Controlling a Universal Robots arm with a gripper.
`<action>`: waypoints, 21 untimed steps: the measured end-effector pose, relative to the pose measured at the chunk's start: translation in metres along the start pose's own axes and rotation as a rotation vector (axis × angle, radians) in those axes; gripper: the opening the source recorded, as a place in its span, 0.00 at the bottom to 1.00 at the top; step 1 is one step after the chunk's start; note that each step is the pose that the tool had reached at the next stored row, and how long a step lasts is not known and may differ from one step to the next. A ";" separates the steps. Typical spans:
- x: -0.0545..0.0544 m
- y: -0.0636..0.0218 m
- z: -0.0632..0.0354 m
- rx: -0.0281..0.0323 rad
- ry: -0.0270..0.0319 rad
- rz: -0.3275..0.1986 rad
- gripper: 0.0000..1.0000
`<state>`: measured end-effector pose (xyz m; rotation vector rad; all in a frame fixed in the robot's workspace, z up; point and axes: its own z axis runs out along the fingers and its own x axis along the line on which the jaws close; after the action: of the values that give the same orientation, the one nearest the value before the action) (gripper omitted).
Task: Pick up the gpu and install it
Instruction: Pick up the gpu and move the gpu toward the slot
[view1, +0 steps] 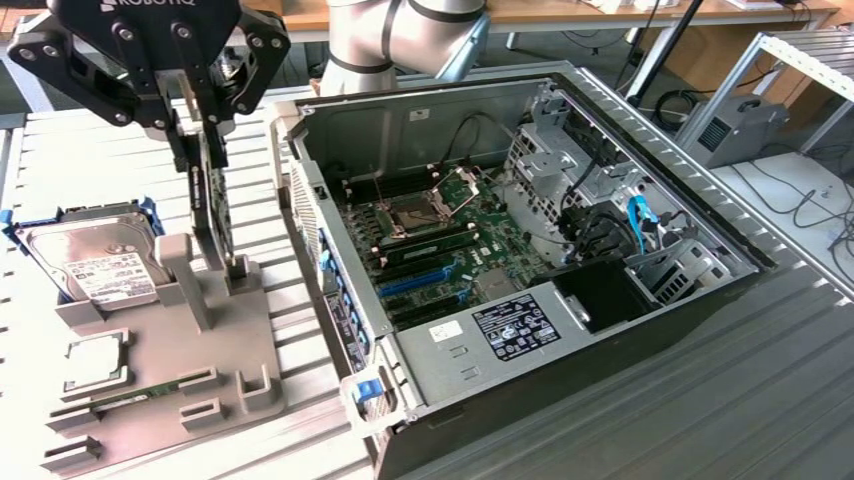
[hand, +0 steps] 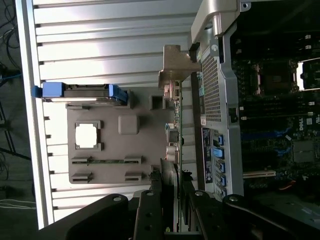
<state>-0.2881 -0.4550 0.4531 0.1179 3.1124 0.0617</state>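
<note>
In the exterior view, the gripper (view1: 203, 150) is seen in the upper left of the frame, hung straight down over the grey fixture (view1: 227, 345) on the slatted table (view1: 54, 170). The gpu (view1: 211, 215) is held on edge in the gripper, lifted out of the fixture's holders, its top edge taken in a grasp from above. The jaws appear closed against its two faces, pinching it near the top, while its lower end hangs free of the fixture. The hard drive (view1: 94, 262) is propped at the frame's left. The open computer case (view1: 534, 250) is laid on its side at the centre, so that the blue slots (view1: 420, 283) can be reached from above.

In the wrist view, the gpu (hand: 178, 125) is seen edge-on as a thin green line between the fixture (hand: 115, 150) and the case wall (hand: 220, 100), with its silver bracket (hand: 175, 65) at the far end. The card is flanked by the gripper (hand: 172, 192), whose jaws are set against either face.
</note>
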 end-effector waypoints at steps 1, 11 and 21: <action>-0.001 0.0000 0.0000 -0.0001 0.0000 0.000 0.26; -0.010 0.0007 0.0002 0.0000 0.0001 0.000 0.26; -0.020 0.0015 0.0006 0.0000 0.0000 0.000 0.26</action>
<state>-0.2676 -0.4550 0.4531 0.1179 3.1124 0.0618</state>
